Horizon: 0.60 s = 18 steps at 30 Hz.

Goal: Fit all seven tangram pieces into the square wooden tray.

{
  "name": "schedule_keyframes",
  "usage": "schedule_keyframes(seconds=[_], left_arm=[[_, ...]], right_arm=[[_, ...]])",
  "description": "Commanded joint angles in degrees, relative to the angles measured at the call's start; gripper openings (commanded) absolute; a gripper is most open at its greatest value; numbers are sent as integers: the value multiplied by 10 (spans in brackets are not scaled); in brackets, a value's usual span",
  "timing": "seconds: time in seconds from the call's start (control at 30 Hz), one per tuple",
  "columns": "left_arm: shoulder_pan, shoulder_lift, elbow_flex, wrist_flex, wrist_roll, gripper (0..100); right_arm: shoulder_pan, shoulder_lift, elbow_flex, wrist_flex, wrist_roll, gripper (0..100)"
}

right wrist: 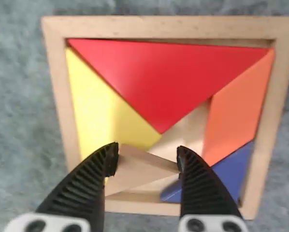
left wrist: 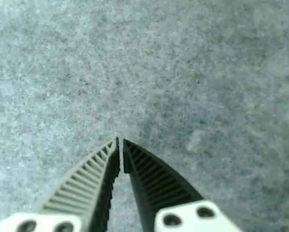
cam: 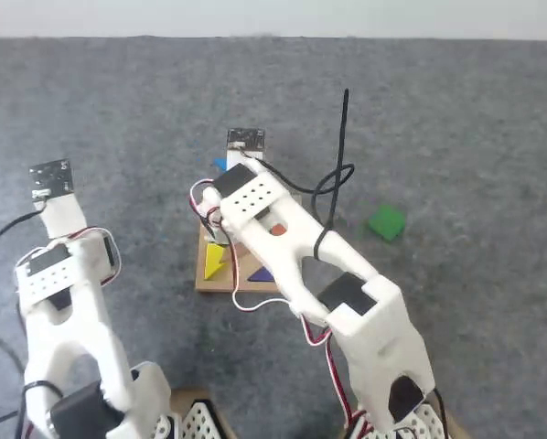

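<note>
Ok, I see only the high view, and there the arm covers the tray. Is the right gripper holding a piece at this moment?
Observer: Yes. The right gripper has its fingers around a plain wooden piece, above the wooden tray.
Operator: Which pieces lie inside the tray?
Observer: A red triangle, a yellow triangle, an orange piece and a blue piece. Bare tray floor shows in the middle.
Operator: And the left gripper, does it carry something?
Observer: No. The left gripper is shut with nothing between its fingers, over the grey mat.
</note>
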Motion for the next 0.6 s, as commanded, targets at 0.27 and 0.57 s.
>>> schedule_keyframes(seconds=[0.27, 0.57], left_arm=[[-4, -4, -12, -11, -2, 12], [-4, -4, -12, -11, -2, 12]], right_arm=[[-44, -7, -56, 41, 8, 285], [53, -6, -231, 240, 142, 189]])
